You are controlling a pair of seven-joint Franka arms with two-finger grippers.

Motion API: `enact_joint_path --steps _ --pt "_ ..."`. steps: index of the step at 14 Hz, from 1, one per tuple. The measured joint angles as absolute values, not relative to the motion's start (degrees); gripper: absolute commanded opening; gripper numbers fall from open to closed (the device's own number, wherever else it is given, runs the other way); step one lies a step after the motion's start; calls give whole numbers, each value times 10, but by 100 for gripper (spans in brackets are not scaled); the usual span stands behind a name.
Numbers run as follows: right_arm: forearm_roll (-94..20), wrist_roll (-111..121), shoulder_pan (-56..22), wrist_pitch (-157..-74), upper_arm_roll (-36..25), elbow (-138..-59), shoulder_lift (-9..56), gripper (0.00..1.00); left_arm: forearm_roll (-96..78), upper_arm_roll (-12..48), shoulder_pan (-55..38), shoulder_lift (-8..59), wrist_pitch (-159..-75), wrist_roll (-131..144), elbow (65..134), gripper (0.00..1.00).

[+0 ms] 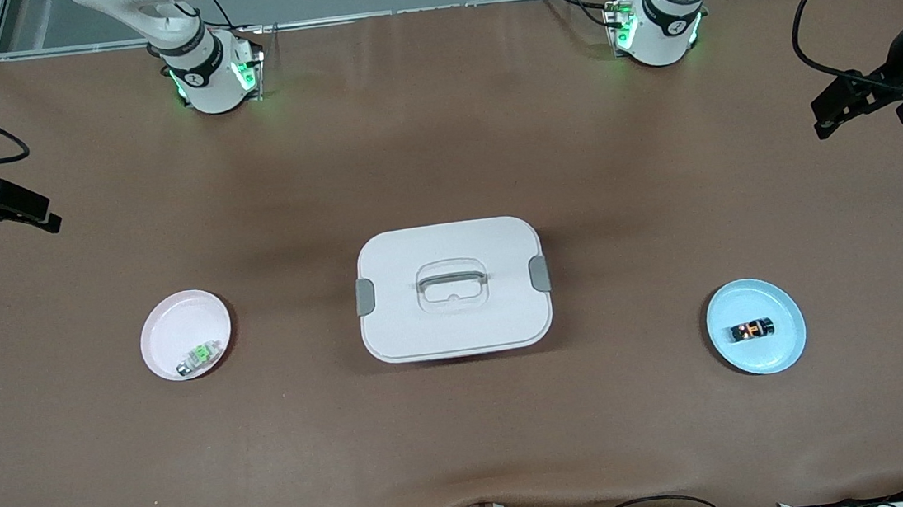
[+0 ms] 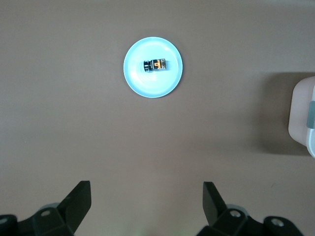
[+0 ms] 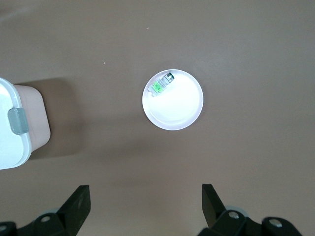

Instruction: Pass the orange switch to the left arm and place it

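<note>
Left wrist view shows the left gripper point(image 2: 146, 206) with jaws spread wide and empty, raised over bare table with the orange switch point(image 2: 154, 65) lying on the blue plate point(image 2: 142, 83), seemingly poised for the pickup. Equally parted and empty, the right gripper point(image 3: 145, 206) hangs above the pink plate point(image 3: 174, 108) holding a green-and-white part point(image 3: 160, 84). Between the plates sits the box point(image 1: 452, 289), the obstacle; both wrist views cut it off, and the front view plainly shows both grippers.
</note>
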State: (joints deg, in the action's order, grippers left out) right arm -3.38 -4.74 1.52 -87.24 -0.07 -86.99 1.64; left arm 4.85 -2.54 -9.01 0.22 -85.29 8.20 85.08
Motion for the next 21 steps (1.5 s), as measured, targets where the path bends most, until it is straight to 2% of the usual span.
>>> enact_joint_path --steps 6,14,21 --pt "-34 -47 14 -872 -2 -870 16 100 48 -17 -91 -20 -853 68 883 100" --pt "-3 -47 5 -872 -1 -870 16 100 47 101 18 -46 -853 68 908 100" --pt "-3 -47 4 -874 -1 -870 16 100 38 106 26 -46 -854 68 910 100"
